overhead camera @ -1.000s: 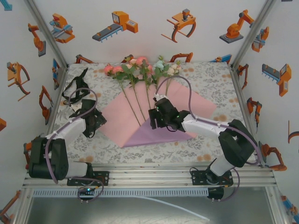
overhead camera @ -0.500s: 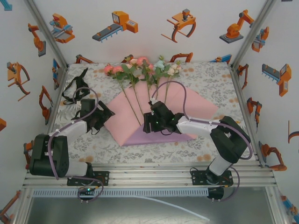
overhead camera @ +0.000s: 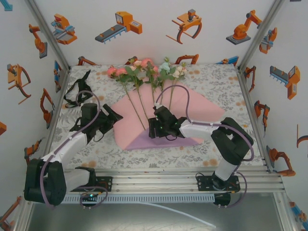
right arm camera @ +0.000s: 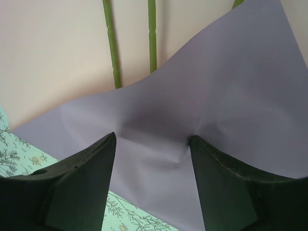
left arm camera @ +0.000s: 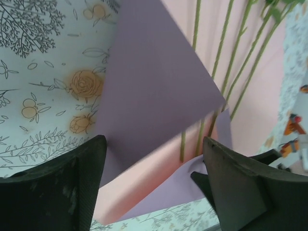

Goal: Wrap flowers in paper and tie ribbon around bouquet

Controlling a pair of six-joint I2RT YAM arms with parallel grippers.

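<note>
Both arms had closed in on the sheet since a second before: the left gripper (overhead camera: 111, 119) had travelled from the bare cloth to the sheet's left edge, and the right gripper (overhead camera: 151, 129) had slid leftward over the near corner.

The large thin rectangular paper (overhead camera: 192, 108), pale pink side up and lilac-purple beneath, lay in the middle of the floral-patterned tablecloth (overhead camera: 216, 77). Its near corner was folded up to show lilac. On it rested the artificial flowers (overhead camera: 144, 72), pink, peach and cream blooms at the far edge, thin green stalks running toward the arms.

From the left wrist, the left gripper (left arm camera: 154, 144) stood with its jaws spread wide, a lilac flap raised between them. The right gripper (right arm camera: 151, 139) was likewise spread, its tips against puckered lilac paper just below two stalk ends. The limp black fabric ribbon (overhead camera: 77, 94) lay looped at the far left, well apart from the sheet.
</note>
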